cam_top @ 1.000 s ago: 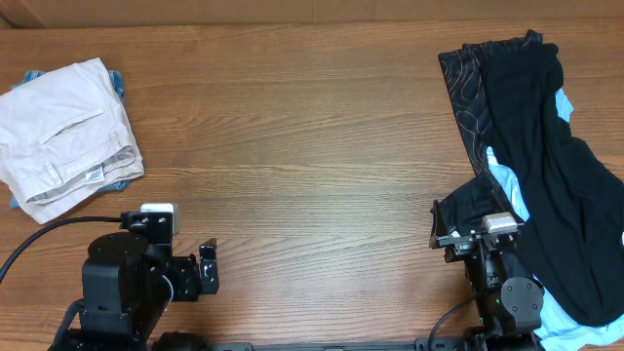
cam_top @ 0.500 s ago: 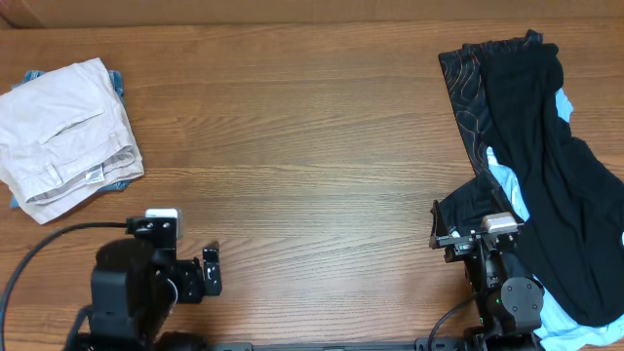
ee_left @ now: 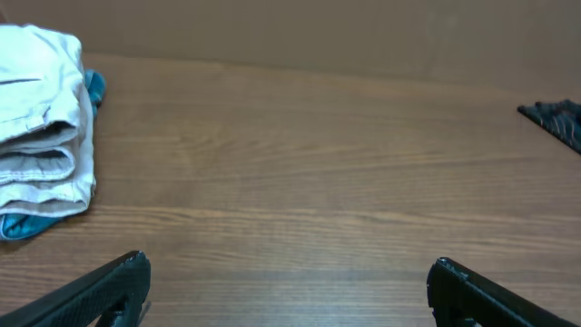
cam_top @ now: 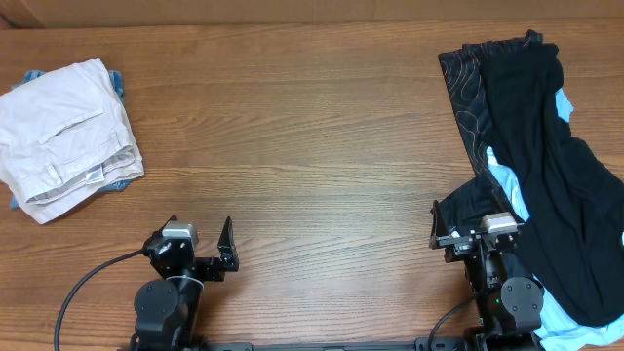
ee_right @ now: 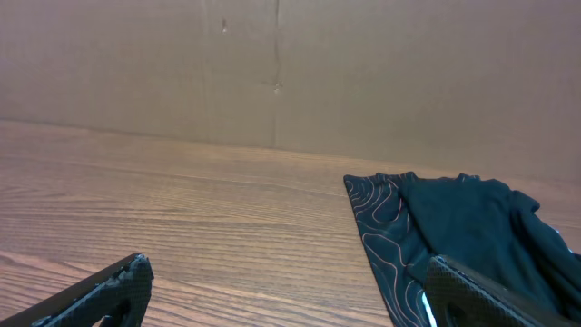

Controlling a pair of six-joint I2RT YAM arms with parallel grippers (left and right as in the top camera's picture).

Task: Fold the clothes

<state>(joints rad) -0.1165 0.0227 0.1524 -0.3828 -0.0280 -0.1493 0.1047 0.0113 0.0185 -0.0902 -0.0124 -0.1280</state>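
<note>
The beige shorts lie folded at the table's far left, on top of a blue garment. They also show in the left wrist view. A pile lies at the right: a black garment, a brown-patterned one and a light-blue one. My left gripper is open and empty near the front edge, well short of the shorts; its jaws stand wide apart. My right gripper is open and empty at the pile's near left edge, with the patterned cloth by its right finger.
A cardboard wall stands behind the table's far edge. Bare wooden tabletop lies between the shorts and the pile. A black cable runs from the left arm toward the front left.
My left arm has shifted right and swung round, so its gripper now points toward the far side. The right arm and all garments have not moved.
</note>
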